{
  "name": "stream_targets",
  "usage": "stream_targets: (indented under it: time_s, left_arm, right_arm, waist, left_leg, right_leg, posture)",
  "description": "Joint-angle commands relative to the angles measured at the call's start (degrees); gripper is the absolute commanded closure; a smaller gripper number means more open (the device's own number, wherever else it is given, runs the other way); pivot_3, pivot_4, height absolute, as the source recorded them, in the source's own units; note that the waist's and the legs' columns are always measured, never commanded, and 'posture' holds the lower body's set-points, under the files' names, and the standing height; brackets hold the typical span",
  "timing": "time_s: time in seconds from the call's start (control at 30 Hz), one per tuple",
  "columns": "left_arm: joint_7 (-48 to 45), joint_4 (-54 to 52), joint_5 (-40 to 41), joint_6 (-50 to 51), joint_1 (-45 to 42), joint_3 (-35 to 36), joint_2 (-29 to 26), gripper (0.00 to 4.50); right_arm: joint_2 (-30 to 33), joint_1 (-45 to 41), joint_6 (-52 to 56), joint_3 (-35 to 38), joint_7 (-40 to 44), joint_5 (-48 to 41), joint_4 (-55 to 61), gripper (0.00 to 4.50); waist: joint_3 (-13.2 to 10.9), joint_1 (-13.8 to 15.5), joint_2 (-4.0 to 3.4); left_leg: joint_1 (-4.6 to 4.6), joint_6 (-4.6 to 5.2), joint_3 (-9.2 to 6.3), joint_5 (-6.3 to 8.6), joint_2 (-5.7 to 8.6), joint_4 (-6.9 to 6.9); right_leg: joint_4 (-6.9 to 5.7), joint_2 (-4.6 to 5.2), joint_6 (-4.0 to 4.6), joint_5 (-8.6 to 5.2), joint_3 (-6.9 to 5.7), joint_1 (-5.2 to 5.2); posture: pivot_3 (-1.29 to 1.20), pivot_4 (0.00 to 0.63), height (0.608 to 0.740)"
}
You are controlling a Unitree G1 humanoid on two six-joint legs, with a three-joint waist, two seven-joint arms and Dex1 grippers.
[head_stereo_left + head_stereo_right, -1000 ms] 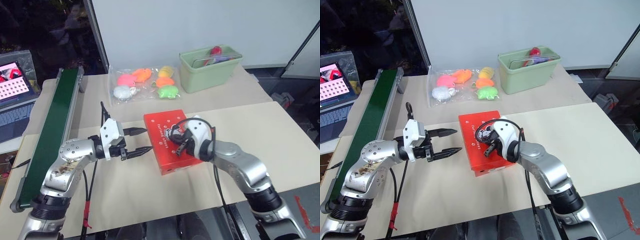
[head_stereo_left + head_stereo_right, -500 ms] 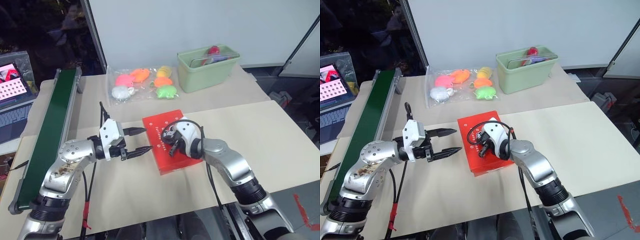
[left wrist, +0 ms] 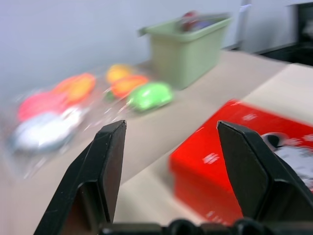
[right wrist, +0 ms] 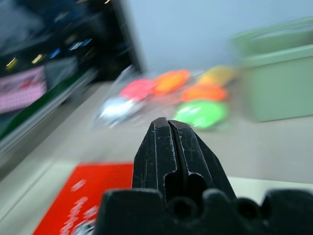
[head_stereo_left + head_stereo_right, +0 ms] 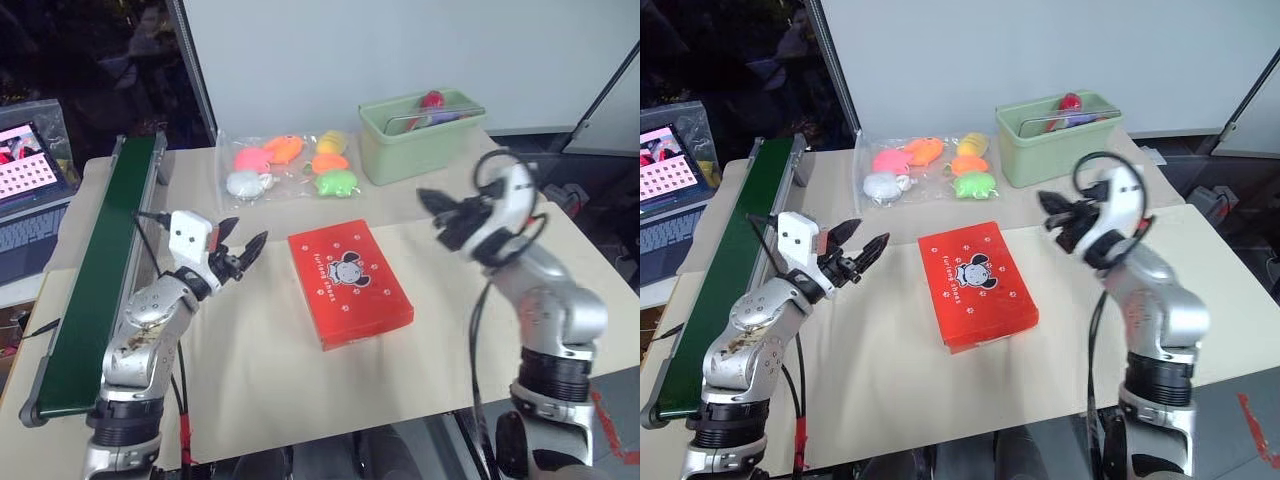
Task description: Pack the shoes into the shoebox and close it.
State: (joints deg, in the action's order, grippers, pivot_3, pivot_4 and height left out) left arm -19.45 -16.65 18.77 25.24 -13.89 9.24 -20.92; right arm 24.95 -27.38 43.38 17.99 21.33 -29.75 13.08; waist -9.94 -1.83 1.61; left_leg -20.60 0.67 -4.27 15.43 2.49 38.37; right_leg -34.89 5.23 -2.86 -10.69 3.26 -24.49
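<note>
The red shoebox (image 5: 350,283) lies shut in the middle of the table, its lid with the white cartoon animal facing up. The shoes are hidden. My left gripper (image 5: 247,232) hovers open to the left of the box, apart from it, with nothing between its fingers. In the left wrist view the left gripper (image 3: 171,126) has the shoebox (image 3: 234,166) ahead of it. My right gripper (image 5: 428,200) is shut and empty, raised above the table to the right of the box. The right wrist view has the pressed-together fingers (image 4: 164,142) pointing toward the bag of toys, with the shoebox (image 4: 93,196) at the lower left.
A clear bag of bright plush toys (image 5: 285,165) lies behind the box. A pale green bin (image 5: 415,135) stands at the back right. A long green conveyor belt (image 5: 100,260) runs along the left edge, with a laptop (image 5: 25,190) beyond it.
My right gripper has left the box lid and swung up and to the right. My left gripper has drawn back to the left and turned away from the box. The box stays shut.
</note>
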Motion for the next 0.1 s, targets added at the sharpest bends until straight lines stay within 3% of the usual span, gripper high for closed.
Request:
stream_targets:
  time_s: [0.03,0.1]
  left_arm:
    - [10.5,2.3,-2.9,-1.2,1.5,5.7,4.0,1.34]
    - [10.6,3.1,-3.5,-1.8,2.1,5.1,4.6,1.34]
  right_arm:
    - [7.0,8.0,-13.6,-7.7,-3.6,17.5,-4.4,4.49]
    - [4.8,9.0,-17.4,-7.5,-4.9,17.6,-5.8,4.49]
  waist:
    - [0.0,0.4,0.01]
    - [0.0,0.3,0.05]
  left_leg:
    - [0.03,0.00,0.07,0.00,0.06,-0.02]
    - [0.10,0.00,0.37,0.00,0.18,-0.04]
  right_leg:
    - [0.00,0.03,0.00,0.00,0.01,0.00]
    - [0.02,0.02,-0.01,-0.01,0.00,0.07]
  posture:
    - [0.00,0.150,0.740]
    - [0.00,0.150,0.740]
